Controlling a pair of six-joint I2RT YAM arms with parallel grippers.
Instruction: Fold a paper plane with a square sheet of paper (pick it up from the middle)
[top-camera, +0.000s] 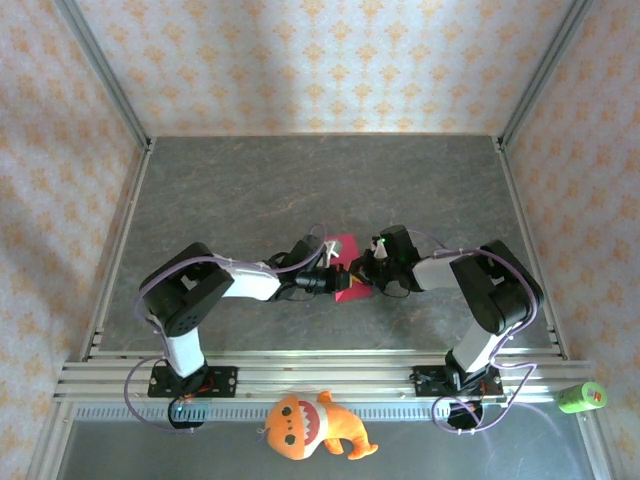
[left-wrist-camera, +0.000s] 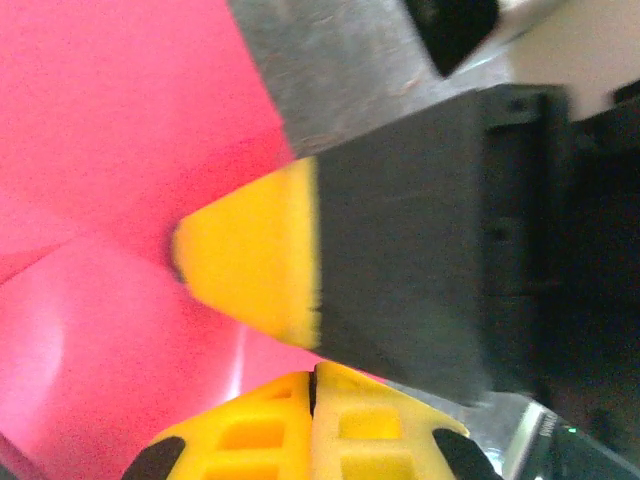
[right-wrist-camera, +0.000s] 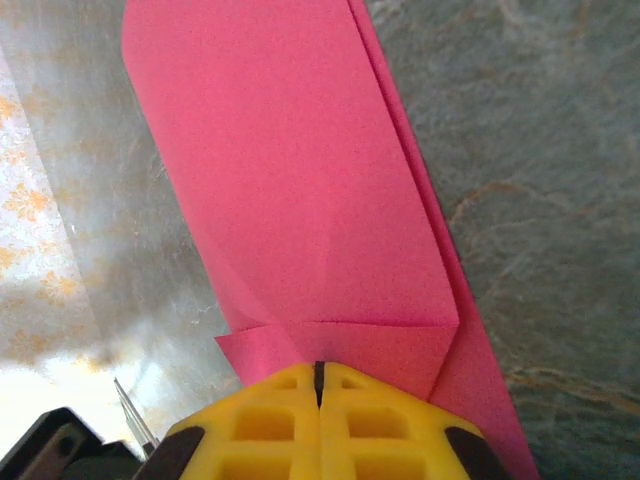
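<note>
The square sheet of paper (top-camera: 347, 248) is magenta-pink and partly folded, lying on the grey table between both arms. In the right wrist view the paper (right-wrist-camera: 300, 180) shows a long folded flap and a cross crease near my fingers. My right gripper (right-wrist-camera: 319, 372) is shut, its tips down on the paper's middle, the sheet spreading flat beneath them. My left gripper (left-wrist-camera: 314, 385) is also shut, over the paper (left-wrist-camera: 110, 130). The right gripper's yellow fingertip (left-wrist-camera: 250, 250) rests on the sheet just ahead of it. From above, left gripper (top-camera: 332, 272) and right gripper (top-camera: 362, 272) nearly meet.
An orange plush toy (top-camera: 310, 425) lies in front of the aluminium rail (top-camera: 300, 375), off the work surface. A green cylinder (top-camera: 581, 398) sits at the near right corner. The grey table (top-camera: 300, 180) stretches back to wallpapered walls.
</note>
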